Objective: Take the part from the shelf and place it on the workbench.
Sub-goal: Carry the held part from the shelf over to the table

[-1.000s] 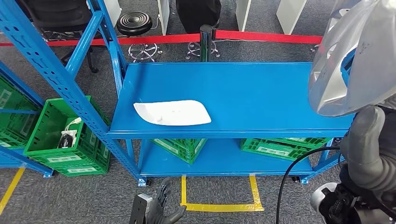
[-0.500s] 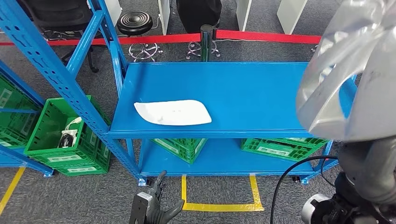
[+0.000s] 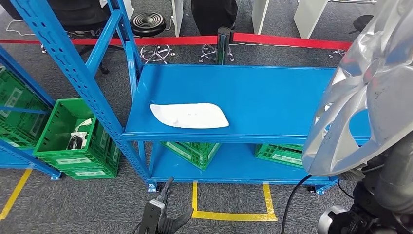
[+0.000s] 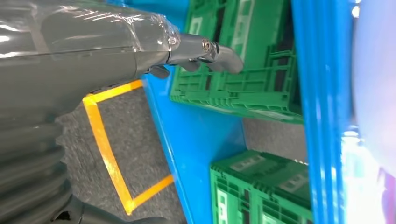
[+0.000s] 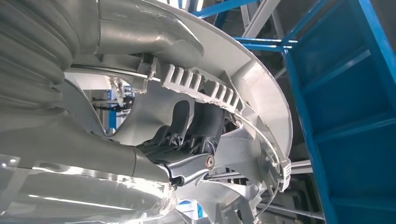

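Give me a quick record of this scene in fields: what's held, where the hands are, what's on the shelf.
held part: silver plastic wheel cover, gripped by right hand, dark fingers through an opening
left hand: low near yellow floor tape, holding nothing
shelf: blue metal rack
on shelf: flat white plastic panel
on lower shelf level: green plastic crates
task state: cover not yet set down

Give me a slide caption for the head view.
Right hand carries the silver wheel cover away from the blue shelf, where a white part lies.
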### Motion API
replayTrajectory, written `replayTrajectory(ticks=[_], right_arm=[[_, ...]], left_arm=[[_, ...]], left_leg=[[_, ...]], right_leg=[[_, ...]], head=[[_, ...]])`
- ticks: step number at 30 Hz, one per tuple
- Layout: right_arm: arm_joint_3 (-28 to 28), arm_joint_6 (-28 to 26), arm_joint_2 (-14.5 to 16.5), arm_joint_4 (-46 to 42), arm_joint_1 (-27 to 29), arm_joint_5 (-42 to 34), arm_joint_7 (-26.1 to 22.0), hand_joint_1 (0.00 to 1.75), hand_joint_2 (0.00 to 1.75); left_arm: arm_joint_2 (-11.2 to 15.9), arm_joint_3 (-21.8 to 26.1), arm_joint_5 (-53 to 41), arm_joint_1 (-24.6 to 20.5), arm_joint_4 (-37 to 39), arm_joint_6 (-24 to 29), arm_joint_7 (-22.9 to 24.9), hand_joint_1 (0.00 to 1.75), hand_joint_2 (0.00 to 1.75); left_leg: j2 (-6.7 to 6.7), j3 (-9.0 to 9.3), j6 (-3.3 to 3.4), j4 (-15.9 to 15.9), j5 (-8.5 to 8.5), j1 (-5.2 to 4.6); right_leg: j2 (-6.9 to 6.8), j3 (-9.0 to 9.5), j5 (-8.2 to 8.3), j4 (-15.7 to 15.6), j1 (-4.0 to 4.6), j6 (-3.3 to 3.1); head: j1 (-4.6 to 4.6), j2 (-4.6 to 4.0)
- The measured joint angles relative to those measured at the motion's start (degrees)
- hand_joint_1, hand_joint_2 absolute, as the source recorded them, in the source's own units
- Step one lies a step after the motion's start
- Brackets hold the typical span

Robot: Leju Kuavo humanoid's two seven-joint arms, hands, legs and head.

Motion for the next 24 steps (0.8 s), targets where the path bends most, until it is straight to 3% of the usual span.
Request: replayTrajectory(ticks=[1, 3, 5, 8, 10, 12, 13, 14, 15, 17, 19, 20, 22, 23, 24], right_arm=[[-0.05, -0.32, 0.01, 0.01, 0.01, -0.45, -0.13, 1.75, 1.75], [-0.31, -0.98, 0.01, 0.04, 0.31, -1.8, -0.67, 1.75, 1.75], [-0.71, -1.26, 0.01, 0.09, 0.73, -2.73, -1.17, 1.75, 1.75], [-1.03, -1.34, 0.05, 0.1, 0.98, -3.15, -1.45, 1.75, 1.75], [-1.17, -1.34, 0.08, 0.1, 1.07, -3.2, -1.6, 1.75, 1.75], [-1.3, -1.35, 0.14, 0.11, 1.17, -3.22, -1.69, 1.75, 1.75], [-1.34, -1.39, 0.17, 0.11, 1.35, -3.24, -1.71, 1.75, 1.75], [-1.38, -1.48, 0.2, 0.11, 1.72, -3.33, -1.72, 1.75, 1.75], [-1.45, -1.62, 0.22, 0.11, 2.29, -3.49, -1.73, 1.75, 1.75], [-1.7, -2.04, 0.27, 0.11, 3.88, -4.01, -2.06, 1.75, 1.75], [-2.09, -2.55, 0.34, 0.14, 5.61, -4.78, -3.27, 1.75, 1.75], [-2.29, -2.78, 0.4, 0.17, 6.43, -5.17, -4.06, 1.75, 1.75], [-2.64, -3.13, 0.5, 0.26, 7.78, -5.62, -5.21, 1.75, 1.75], [-2.77, -3.28, 0.53, 0.28, 8.31, -5.63, -5.42, 1.75, 1.75], [-2.94, -3.44, 0.52, 0.29, 8.73, -5.5, -5.35, 1.75, 1.75]], left_arm=[[0.06, 0.03, 0.91, 0.18, 0.5, 0.16, -0.29, 0.0, 1.75], [0.33, 0.21, 2.92, 0.7, 1.63, 0.14, -1.21, 0.0, 1.75], [0.69, 0.43, 3.83, 1.22, 2.6, 0.01, -1.93, 0.0, 1.75], [1.02, 0.64, 4.17, 1.58, 3.65, -0.07, -2.26, 0.0, 1.75], [1.13, 0.78, 4.25, 1.63, 4.19, -0.07, -2.29, 0.0, 1.75], [1.19, 0.98, 4.57, 1.66, 4.73, -0.18, -2.29, 0.0, 1.75], [1.23, 1.11, 5.06, 1.73, 5.01, -0.37, -2.27, 0.0, 1.75], [1.29, 1.29, 5.68, 1.91, 5.33, -0.66, -2.27, 0.0, 1.75], [1.39, 1.49, 6.3, 2.18, 5.69, -0.96, -2.26, 0.0, 1.75], [1.78, 1.85, 6.89, 2.87, 6.54, -1.3, -2.23, 0.0, 1.75], [2.35, 1.97, 7.18, 3.38, 7.45, -1.5, -2.0, 0.0, 1.75], [2.63, 2.0, 7.39, 3.6, 7.88, -1.62, -1.8, 0.0, 1.75], [2.98, 2.04, 7.78, 4.0, 8.63, -1.87, -1.47, 0.0, 1.75], [3.07, 2.04, 7.87, 4.12, 8.92, -1.96, -1.36, 0.0, 1.75], [3.1, 2.04, 7.92, 4.19, 9.16, -2.11, -1.32, 0.0, 1.75]], left_leg=[[-0.03, 0.02, -0.23, 0.23, -0.17, 0.04], [-0.05, -0.34, -0.89, 0.71, -0.53, -0.03], [-0.01, -0.95, -1.56, 1.13, -0.57, -0.18], [0.13, -1.89, -2.48, 2.11, -1.41, -0.1], [0.21, -3.6, -2.93, 6.08, -4.82, 0.0], [0.21, -6.31, -3.01, 13.12, -8.94, -0.01], [0.21, -7.24, -2.97, 15.85, -9.99, -0.02], [0.2, -7.34, -2.83, 16.89, -9.92, -0.03], [0.19, -6.43, -2.6, 15.86, -8.78, -0.07], [0.12, -2.25, -1.74, 9.04, -5.23, -0.28], [0.0, 1.27, -1.05, 2.66, -3.29, -0.62], [-0.09, 1.85, -0.88, 1.21, -3.03, -0.82], [-0.25, 1.33, -0.64, 0.63, -2.26, -0.99], [-0.25, 0.87, -0.37, 0.45, -1.64, -0.93], [-0.21, 0.34, -0.04, 0.28, -0.94, -0.82]], right_leg=[[-0.02, 1.64, 2.08, -3.33, -0.02, -0.04], [0.11, 4.73, 4.47, -9.46, 0.12, -0.47], [0.29, 5.47, 4.38, -11.42, 0.35, -1.18], [0.18, 4.94, 4.2, -12.09, 0.32, -2.24], [-0.01, 4.51, 4.47, -12.44, 0.28, -2.95], [-0.17, 3.96, 4.84, -12.41, 0.58, -3.5], [-0.23, 3.68, 5.03, -12.36, 0.8, -3.71], [-0.28, 3.41, 5.22, -12.3, 1.03, -3.85], [-0.3, 3.18, 5.42, -12.24, 1.26, -3.93], [-0.3, 2.87, 5.86, -12.17, 1.59, -3.93], [-0.34, 2.58, 6.45, -12.16, 1.8, -3.58], [-0.4, 2.42, 6.85, -12.23, 1.78, -3.28], [-0.46, 2.12, 7.68, -12.54, 1.62, -2.57], [-0.43, 1.82, 7.37, -12.46, 1.53, -2.21], [-0.37, 1.38, 6.06, -11.7, 1.48, -1.86]], head=[[0.08, 0.0], [0.28, 0.0], [0.25, 0.0], [-0.2, 0.0], [-0.83, 0.0], [-1.43, 0.0], [-1.61, 0.0], [-1.7, 0.0], [-1.77, 0.0], [-1.83, 0.0], [-1.82, 0.0], [-1.82, 0.0], [-1.84, 0.0], [-1.87, 0.0], [-1.74, 0.0]])
